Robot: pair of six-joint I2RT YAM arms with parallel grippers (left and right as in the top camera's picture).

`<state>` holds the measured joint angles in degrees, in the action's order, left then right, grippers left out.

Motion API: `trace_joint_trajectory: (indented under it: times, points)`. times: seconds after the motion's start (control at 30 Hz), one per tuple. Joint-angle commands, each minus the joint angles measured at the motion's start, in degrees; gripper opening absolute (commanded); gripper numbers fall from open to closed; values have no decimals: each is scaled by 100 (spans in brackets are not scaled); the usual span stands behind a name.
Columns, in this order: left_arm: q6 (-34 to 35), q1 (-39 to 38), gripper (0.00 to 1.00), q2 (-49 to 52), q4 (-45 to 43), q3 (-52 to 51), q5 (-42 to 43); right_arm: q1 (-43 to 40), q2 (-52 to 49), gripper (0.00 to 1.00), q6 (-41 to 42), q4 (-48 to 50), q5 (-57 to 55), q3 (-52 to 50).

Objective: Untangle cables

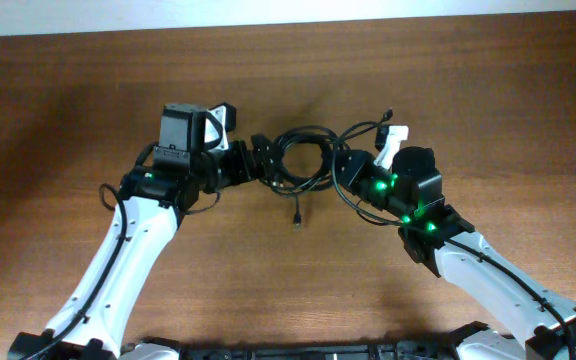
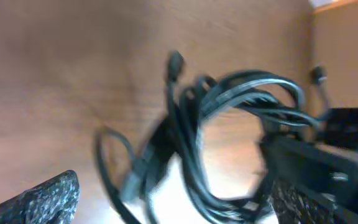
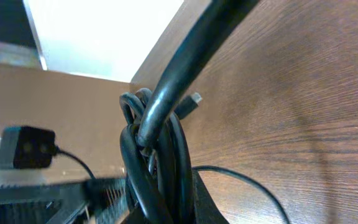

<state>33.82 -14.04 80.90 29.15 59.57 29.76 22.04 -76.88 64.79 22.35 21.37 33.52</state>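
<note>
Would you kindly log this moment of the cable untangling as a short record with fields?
surface: brown wooden tabletop
cables: bundle of thin black cables, looped together at the centre between both arms
loose end: small black plug, below the loop in the overhead view
left gripper: open, fingers either side of the bundle
right gripper: shut on the bundle
progress: cables not yet separated

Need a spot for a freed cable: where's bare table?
Bare table: beyond the cables, outside the left arm, outside the right arm, and between them near-side. Crowded: the middle, left gripper and right gripper at the cables.
</note>
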Motion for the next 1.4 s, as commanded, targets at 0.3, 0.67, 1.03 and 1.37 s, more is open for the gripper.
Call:
trace_joint_trajectory:
  times: [0.3, 0.67, 1.03, 1.37]
  points:
    - [2234, 205, 99, -55, 1384, 122, -411, -24, -50, 4, 227, -435, -1043, 20]
    - [3886, -481, 99, -55, 1381, 122, -291, 680, -439, 4, 984, 431, -953, 20]
    - [4625, -546, 69, -39, 990, 122, -1178, 966, -439, 4, 1591, 704, -409, 20]
    - [4631, -546, 44, -33, 981, 122, -1165, 1480, -439, 4, 2039, 704, -1086, 20]
